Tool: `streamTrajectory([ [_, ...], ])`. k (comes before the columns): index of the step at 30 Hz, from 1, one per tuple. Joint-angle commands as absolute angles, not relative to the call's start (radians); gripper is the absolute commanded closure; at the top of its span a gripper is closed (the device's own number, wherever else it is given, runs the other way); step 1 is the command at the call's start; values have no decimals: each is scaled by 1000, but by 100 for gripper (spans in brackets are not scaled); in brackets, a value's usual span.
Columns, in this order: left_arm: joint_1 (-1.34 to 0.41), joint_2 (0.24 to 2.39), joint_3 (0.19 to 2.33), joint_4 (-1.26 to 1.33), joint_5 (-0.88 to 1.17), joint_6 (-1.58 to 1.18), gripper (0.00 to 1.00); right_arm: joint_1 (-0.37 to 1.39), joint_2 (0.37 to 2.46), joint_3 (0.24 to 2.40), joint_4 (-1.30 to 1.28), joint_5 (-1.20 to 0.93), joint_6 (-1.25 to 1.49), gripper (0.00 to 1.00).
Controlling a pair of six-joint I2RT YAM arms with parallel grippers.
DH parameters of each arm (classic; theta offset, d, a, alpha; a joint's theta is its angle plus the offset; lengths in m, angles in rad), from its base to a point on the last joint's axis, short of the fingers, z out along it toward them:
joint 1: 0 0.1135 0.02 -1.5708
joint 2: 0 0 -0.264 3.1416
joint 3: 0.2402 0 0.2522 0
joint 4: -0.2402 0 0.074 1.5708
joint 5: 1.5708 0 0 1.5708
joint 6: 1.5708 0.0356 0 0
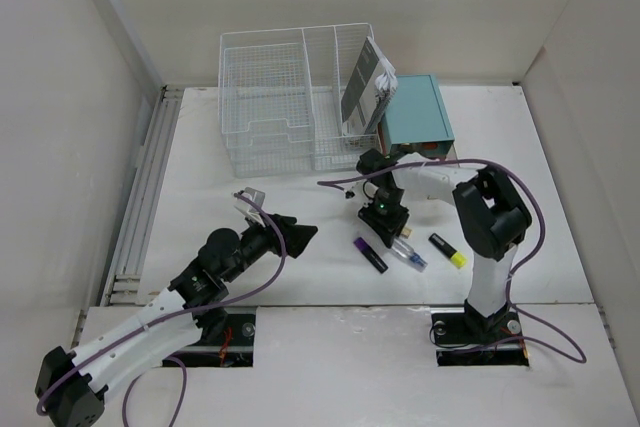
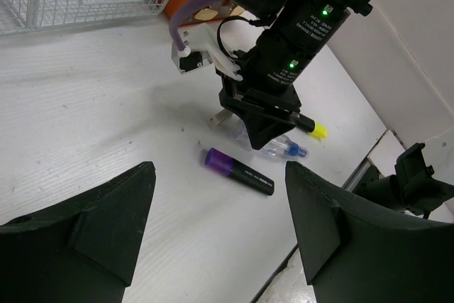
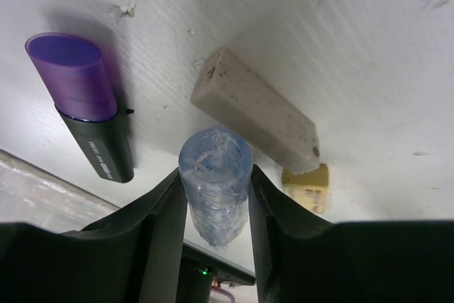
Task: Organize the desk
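Clear plastic bottle is pinched by the right gripper, purple highlighter at its nine o'clock on the desk, while the left gripper hangs spread.

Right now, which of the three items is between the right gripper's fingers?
The clear bottle with the blue cap; the right gripper pinches it, while the purple highlighter and yellow highlighter lie to either side.

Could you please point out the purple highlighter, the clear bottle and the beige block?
purple highlighter [image 2: 240,174], left wrist view, on its black barrel.
clear bottle [image 3: 215,182], right wrist view, on its rounded end.
beige block [image 3: 259,118], right wrist view, mid-face.
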State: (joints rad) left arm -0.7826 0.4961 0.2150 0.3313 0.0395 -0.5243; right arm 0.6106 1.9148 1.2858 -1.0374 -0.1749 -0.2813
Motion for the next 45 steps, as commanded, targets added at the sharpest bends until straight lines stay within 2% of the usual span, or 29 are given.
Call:
streamTrajectory([
  [1,-778,499,216,373,32,-517,29,623,1856,1313,-962,-132,-304,95],
  [7,-778,499,216,373,32,-526,29,623,1787,1322,-971,-120,-334,96],
  [19,-778,540,225,391,32,-526,31,641,1617,1538,-1086,-356,-439,97],
  [26,-778,540,225,391,32,-526,31,586,1528,1704,-1062,-368,-472,99],
  [29,-778,540,225,391,32,-526,31,543,1488,1723,-1010,-296,-483,100],
  [33,-778,549,225,391,32,-526,31,476,1425,1665,-917,-193,-524,100],
  [45,-778,568,235,391,41,-526,31,242,1350,1474,-765,-219,-689,100],
])
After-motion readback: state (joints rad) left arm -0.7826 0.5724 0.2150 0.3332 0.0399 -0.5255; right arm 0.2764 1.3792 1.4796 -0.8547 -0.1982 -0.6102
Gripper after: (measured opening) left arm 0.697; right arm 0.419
